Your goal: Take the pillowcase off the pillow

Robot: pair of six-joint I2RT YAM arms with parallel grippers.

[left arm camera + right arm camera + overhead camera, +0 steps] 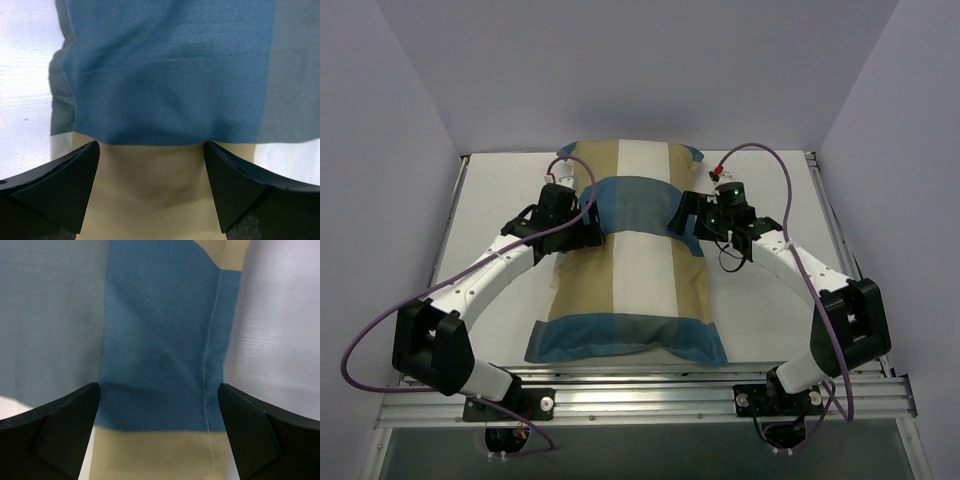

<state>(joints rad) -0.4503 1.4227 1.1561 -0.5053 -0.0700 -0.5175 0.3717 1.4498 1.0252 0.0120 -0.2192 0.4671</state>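
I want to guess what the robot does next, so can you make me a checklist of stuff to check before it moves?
1. Is the left gripper open? Ok, its jaws stand wide over the pillowcase.
2. Is the right gripper open? Ok, its jaws stand wide at the opposite side edge.
3. Is cloth pinched by either one? Not ok, nothing sits between the fingers.
4. Is the pillowcase lying on the table between the arms? Ok.
5. Is the pillow out? Not ok, no bare pillow shows.
6. Which end of the pillowcase is open? Cannot tell.
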